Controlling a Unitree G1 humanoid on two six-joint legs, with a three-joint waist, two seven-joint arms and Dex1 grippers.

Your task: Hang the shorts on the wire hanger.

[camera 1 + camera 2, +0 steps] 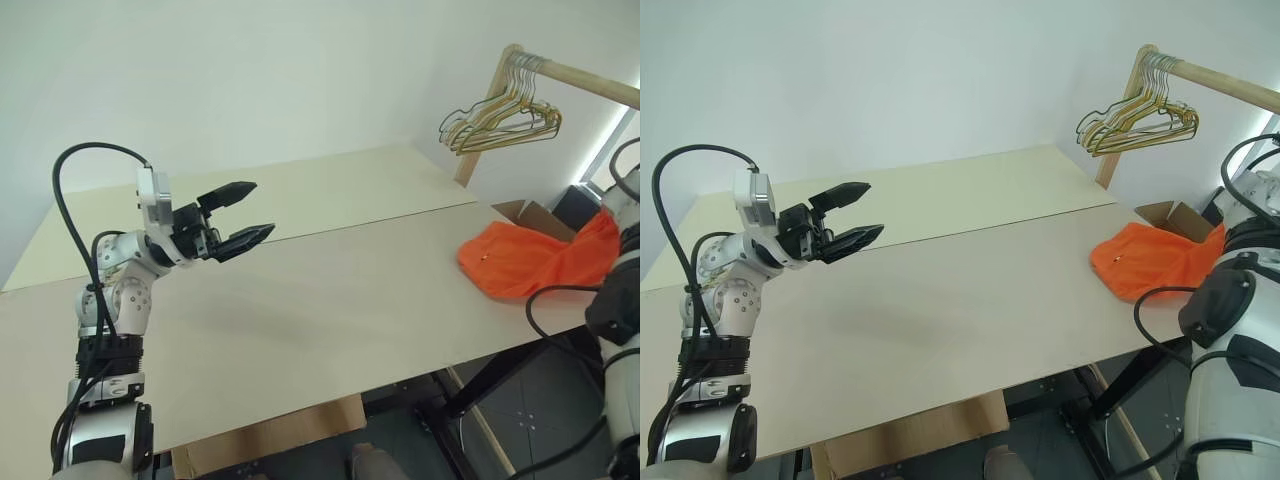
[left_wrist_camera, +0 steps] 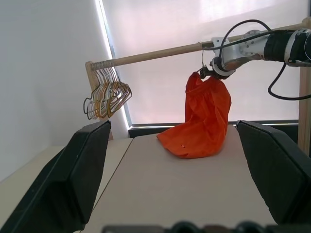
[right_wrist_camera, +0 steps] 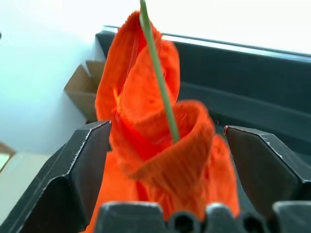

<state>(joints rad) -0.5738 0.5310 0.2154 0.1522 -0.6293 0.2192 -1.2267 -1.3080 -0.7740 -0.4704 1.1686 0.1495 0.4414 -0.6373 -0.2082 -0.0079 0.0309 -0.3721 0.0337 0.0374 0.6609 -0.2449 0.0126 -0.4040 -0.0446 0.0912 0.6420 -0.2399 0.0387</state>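
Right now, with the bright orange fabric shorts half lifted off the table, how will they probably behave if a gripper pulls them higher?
The bright orange fabric shorts look floppy: they sag in folds from their raised end, with the lower part pooled on the pale table. They seem light, thin cloth. The bunched waistband around the thin green wire may slip or bunch further, since the right gripper stands open beside it.

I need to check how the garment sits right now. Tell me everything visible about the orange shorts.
The shorts are bright orange, thin crinkled fabric with a gathered ribbed waistband. The upper part hangs bunched from a thin wire threaded through the waistband; the lower part lies crumpled on the table near its far right corner. The right gripper flanks the waistband, jaws open.
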